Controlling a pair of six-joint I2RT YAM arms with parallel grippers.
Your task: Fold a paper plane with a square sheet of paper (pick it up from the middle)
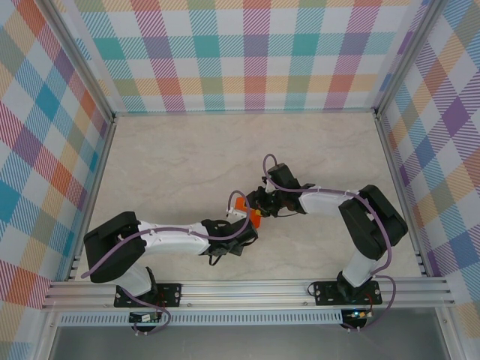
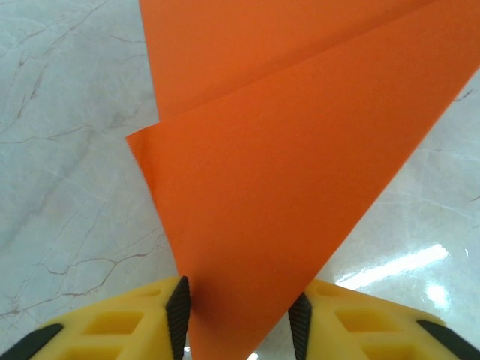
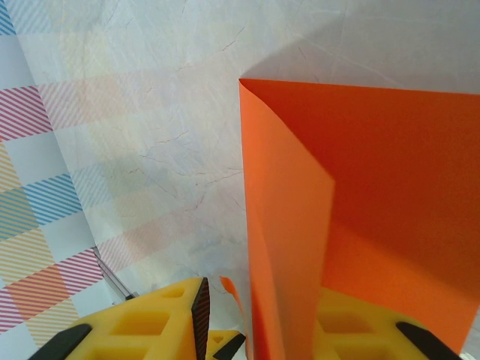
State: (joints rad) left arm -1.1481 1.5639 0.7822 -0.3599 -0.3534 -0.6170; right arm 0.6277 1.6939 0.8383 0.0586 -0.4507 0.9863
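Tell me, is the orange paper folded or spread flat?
Folded. In the right wrist view the orange paper bends over along a crease; in the left wrist view two layers overlap.

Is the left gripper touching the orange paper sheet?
Cannot tell. Left wrist view: the bright orange paper sheet tapers between the left gripper's pads, edges reaching them; contact unclear.

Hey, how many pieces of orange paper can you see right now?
1. The orange sheet of paper is over the middle of the table, reaching into the left gripper and the right gripper. A second could be hidden beneath them.
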